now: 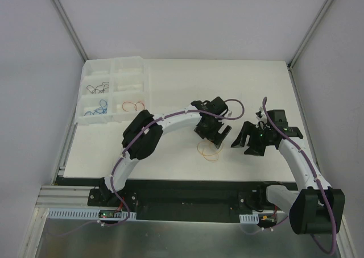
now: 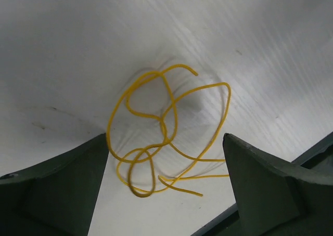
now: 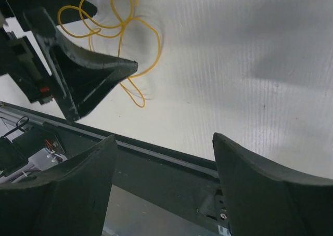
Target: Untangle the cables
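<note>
A small tangle of thin yellow cables (image 1: 207, 150) lies loose on the white table, near its front edge. In the left wrist view the yellow cables (image 2: 166, 124) form several overlapping loops with free ends. My left gripper (image 1: 213, 134) hovers right above them, open, and nothing is held in the left gripper (image 2: 165, 142). My right gripper (image 1: 245, 144) is a little to the right of the tangle, open and empty. In the right wrist view the right gripper (image 3: 165, 137) hangs over the table top, with the cables (image 3: 112, 23) at upper left, partly behind a left finger (image 3: 93, 75).
A clear compartment tray (image 1: 129, 79) stands at the back left, holding a black wire (image 1: 98, 89), a blue wire (image 1: 102, 106) and a red wire (image 1: 133, 105) in separate compartments. A black rail (image 1: 187, 184) runs along the table's front edge.
</note>
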Controlling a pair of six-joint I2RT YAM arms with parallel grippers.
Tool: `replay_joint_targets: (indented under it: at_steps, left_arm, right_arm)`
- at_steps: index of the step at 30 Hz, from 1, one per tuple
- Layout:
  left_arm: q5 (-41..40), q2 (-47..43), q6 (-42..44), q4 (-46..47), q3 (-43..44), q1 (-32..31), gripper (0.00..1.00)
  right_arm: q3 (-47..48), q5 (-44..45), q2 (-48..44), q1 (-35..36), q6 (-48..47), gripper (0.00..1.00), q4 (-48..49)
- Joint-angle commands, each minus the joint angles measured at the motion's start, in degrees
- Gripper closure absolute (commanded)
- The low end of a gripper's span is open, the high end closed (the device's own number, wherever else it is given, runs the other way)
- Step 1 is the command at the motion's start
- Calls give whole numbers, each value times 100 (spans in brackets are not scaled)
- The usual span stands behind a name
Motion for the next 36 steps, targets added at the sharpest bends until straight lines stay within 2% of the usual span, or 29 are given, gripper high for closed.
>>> replay_joint_targets:
  at_steps: [1, 3, 8, 15, 26, 29, 36]
  left_arm:
    - [-595, 171, 91, -588, 229, -281, 13]
    - [-762, 250, 47, -702, 255, -439, 21]
    - [-1184, 392, -67, -1150, 282, -704, 57]
    - [-1534, -117, -217, -1221, -359, -721, 100]
    - [-2160, -1672, -77, -1142, -791, -432, 100]
    - [-2178, -2138, -129, -1133, -695, -11, 100]
    - [-2107, -2676, -121, -852, -10, 1483, 100]
  right_arm:
    - [-45, 132, -72, -48, -143, 24, -133]
    - [-54, 141, -64, -57, -152, 24, -142]
    - [-54, 158, -98, -57, -152, 24, -133]
    - [-142, 185, -99, -57, -135, 25, -36]
    - [-115, 141, 147, -57, -170, 25, -19]
    - [-72, 193, 139, -57, -170, 25, -115]
    - [60, 325, 243, -48, -100, 25, -273]
